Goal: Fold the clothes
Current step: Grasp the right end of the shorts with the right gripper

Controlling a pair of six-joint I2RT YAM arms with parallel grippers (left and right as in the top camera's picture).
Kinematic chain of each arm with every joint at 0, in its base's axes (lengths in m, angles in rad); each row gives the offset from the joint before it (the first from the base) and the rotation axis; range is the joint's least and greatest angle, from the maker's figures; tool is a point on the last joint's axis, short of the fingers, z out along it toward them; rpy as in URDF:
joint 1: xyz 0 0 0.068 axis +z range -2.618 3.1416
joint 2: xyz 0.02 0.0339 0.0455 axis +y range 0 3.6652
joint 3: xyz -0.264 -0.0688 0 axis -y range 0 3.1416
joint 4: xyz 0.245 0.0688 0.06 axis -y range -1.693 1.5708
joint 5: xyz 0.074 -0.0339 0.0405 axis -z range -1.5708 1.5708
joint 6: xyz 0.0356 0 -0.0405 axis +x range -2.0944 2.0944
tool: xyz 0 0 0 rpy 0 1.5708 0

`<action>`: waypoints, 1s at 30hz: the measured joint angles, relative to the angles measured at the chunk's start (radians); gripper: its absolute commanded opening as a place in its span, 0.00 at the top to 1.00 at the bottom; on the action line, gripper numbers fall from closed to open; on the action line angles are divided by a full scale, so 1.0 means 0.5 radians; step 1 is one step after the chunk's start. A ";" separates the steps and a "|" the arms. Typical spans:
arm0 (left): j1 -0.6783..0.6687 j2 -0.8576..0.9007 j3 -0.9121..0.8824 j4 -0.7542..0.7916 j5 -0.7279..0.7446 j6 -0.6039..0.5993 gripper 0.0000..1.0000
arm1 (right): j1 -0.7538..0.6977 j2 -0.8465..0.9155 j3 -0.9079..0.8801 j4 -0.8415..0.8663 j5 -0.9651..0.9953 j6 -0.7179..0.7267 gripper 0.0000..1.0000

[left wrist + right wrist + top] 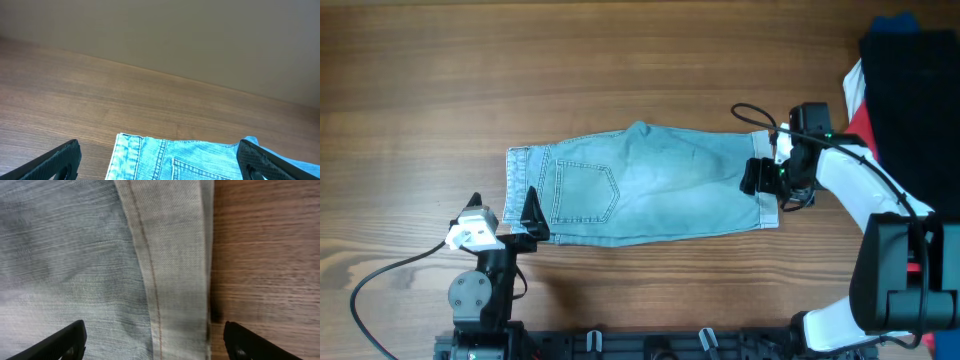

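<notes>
The light-blue denim shorts [660, 185] lie flat on the wooden table, waistband to the left, back pocket up, hemmed legs to the right. My left gripper [505, 222] is open at the waistband's near-left corner; in the left wrist view its fingers [159, 169] straddle the waistband end of the shorts [200, 156]. My right gripper [770, 177] is open over the leg hem at the right end. In the right wrist view its fingers [155, 342] straddle the stitched hem of the shorts [170, 255], one over the denim and one over bare wood.
A black garment [920, 90] lies at the far right with a red shirt [865, 125] and something blue [895, 20] showing beside it. A black cable [380, 280] loops at the left front. The table's far edge [200, 82] shows in the left wrist view.
</notes>
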 measured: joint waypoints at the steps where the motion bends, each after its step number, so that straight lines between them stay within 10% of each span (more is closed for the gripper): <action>1: 0.000 0.000 0.000 -0.001 0.000 0.000 0.00 | 0.000 0.000 0.000 0.013 -0.012 0.000 0.14; 10: 0.000 0.000 0.000 -0.001 0.000 0.000 0.00 | 0.000 0.071 -0.001 0.147 -0.034 0.016 0.15; 16: 0.000 0.000 0.000 -0.001 0.000 0.000 0.00 | -0.017 0.134 0.027 0.193 -0.006 0.038 0.96; 30: 0.000 0.000 0.000 -0.001 0.000 0.000 0.00 | 0.008 0.168 0.275 -0.264 0.361 0.166 0.96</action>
